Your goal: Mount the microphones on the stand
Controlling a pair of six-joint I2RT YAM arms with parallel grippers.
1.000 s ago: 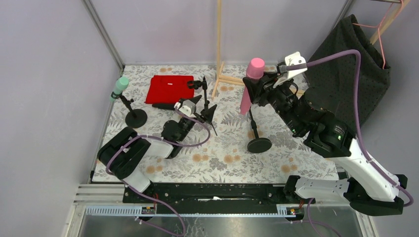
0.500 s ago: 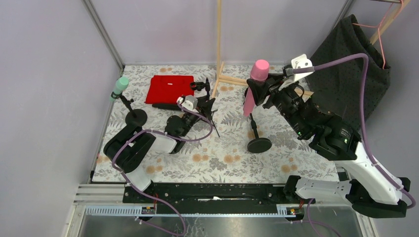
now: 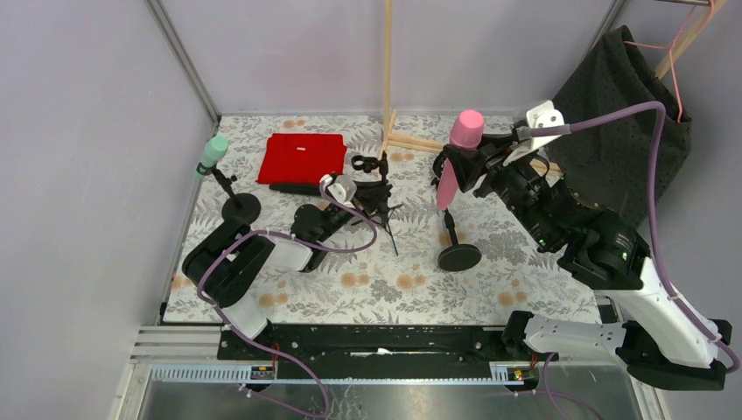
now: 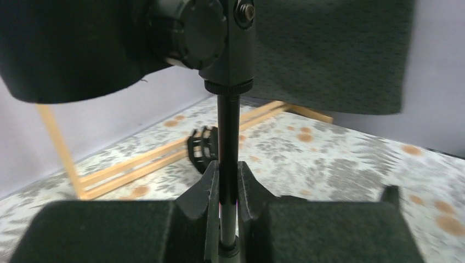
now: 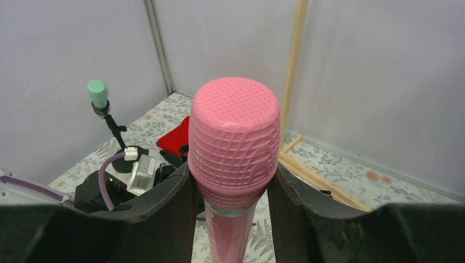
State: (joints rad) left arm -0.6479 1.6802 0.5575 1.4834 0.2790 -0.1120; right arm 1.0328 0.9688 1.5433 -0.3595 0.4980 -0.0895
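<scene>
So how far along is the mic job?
Done: mint green microphone sits in the far-left stand. In hand: right gripper holds the pink microphone above the round-base stand, not visibly clipped; left gripper is shut on the third stand's rod. Left: seat the pink one, then the black microphone, which I can't spot.

- Overhead view: bright, even, diffuse light; only faint shadows beside the round stand base (image 3: pixel 459 256).
- Left wrist view: dimmer; dark unfocused mass from 10 to 2 o'clock; stand pole (image 4: pixel 228 131) sharp, floral cloth (image 4: pixel 340 159) beyond it slightly blurred.
- Right wrist view: pink microphone (image 5: pixel 233 137) crisp, evenly lit; dark foreground at 6 o'clock soft.
</scene>
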